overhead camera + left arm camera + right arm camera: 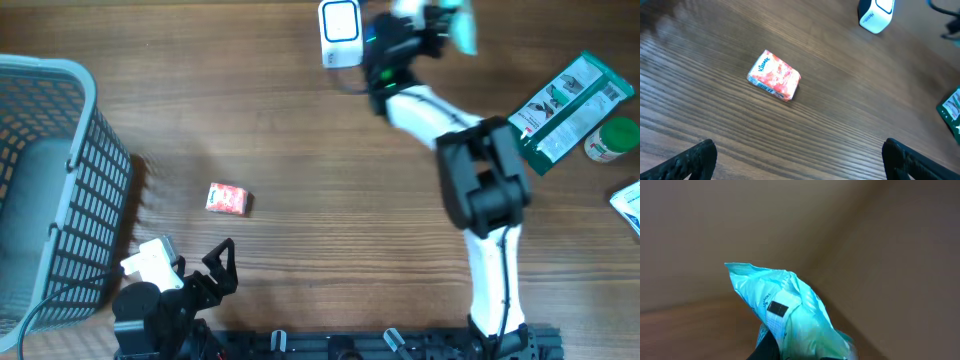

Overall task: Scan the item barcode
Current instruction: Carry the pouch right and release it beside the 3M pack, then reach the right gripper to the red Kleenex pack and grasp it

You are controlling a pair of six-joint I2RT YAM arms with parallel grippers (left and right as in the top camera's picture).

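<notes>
Right gripper is clamped on the teal packet, holding it up above the tabletop near the white scanner. Left gripper hangs with jaws wide apart, empty, near the red tissue pack.

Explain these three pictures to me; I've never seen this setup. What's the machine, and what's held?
Two robot arms work at a brown wooden table. One picture looks down from above; the other two come from a camera on each wrist. The left hand is open and empty, facing a small red-and-white tissue pack. The right hand is shut on a crinkly teal plastic packet, held up near the white box-shaped barcode scanner. A grey plastic basket stands at the table's left; a flat green packet and a green-lidded jar lie at its right.
</notes>
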